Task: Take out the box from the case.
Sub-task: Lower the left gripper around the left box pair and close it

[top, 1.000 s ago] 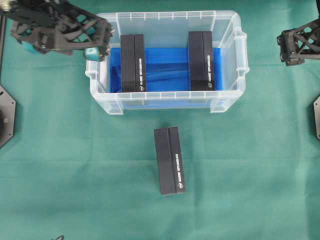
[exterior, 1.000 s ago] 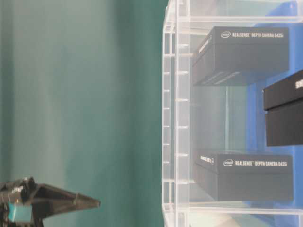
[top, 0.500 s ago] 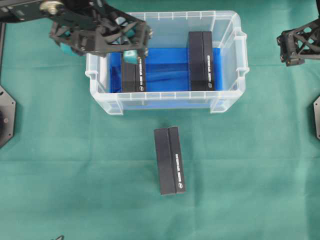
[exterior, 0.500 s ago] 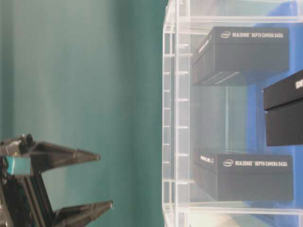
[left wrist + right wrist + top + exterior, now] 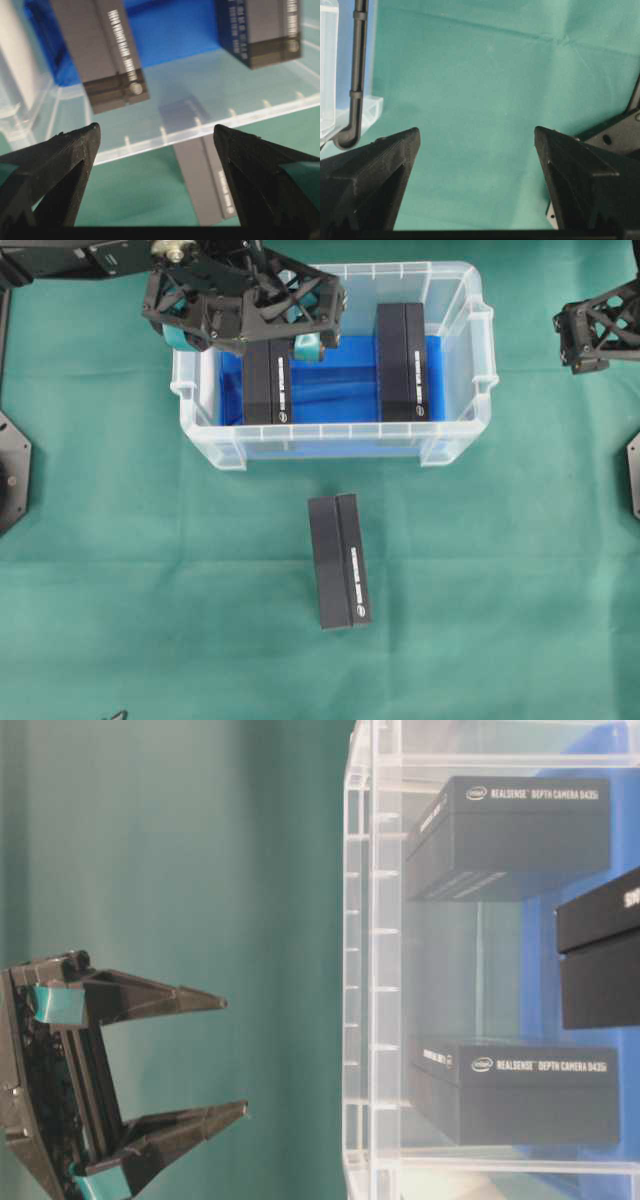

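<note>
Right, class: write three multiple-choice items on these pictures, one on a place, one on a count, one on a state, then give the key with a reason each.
1. Where does the third black box lie?
A. On the green cloth in front of the bin
B. On the bin's rim
C. Behind the bin
2. How many black boxes stand inside the bin?
A. One
B. Two
C. Four
3. How is the left gripper?
A. Shut on a box
B. Shut, empty
C. Open, empty

Key: 1 A, the outside box rests on the green cloth. 2 B, the left box and right box are in the bin. 3 C, the left gripper has its jaws spread, nothing between.
</note>
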Robot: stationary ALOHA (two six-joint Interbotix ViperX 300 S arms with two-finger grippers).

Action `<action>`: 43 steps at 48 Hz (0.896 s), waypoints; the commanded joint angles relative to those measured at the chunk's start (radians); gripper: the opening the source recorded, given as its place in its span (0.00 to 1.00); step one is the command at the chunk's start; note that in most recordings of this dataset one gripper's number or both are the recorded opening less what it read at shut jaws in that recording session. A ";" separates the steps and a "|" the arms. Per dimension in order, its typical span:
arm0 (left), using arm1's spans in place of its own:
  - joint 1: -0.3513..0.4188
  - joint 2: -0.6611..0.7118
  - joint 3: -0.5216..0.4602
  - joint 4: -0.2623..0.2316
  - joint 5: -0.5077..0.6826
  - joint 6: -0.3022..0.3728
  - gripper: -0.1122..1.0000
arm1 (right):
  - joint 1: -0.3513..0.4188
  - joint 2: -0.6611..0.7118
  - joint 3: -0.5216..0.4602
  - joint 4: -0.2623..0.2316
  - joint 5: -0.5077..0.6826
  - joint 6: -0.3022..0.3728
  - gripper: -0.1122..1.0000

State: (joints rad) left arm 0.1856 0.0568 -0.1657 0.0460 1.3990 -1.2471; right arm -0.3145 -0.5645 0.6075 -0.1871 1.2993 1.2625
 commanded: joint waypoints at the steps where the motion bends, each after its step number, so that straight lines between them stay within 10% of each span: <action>1: -0.002 -0.017 -0.023 0.003 0.017 -0.008 0.97 | -0.003 -0.005 -0.011 0.002 -0.003 0.000 0.92; 43: 0.008 -0.009 -0.018 0.005 0.002 -0.017 0.97 | -0.003 -0.006 -0.011 0.002 -0.005 -0.002 0.92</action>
State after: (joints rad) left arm 0.1917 0.0598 -0.1687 0.0460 1.4082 -1.2625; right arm -0.3160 -0.5645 0.6075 -0.1856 1.2993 1.2625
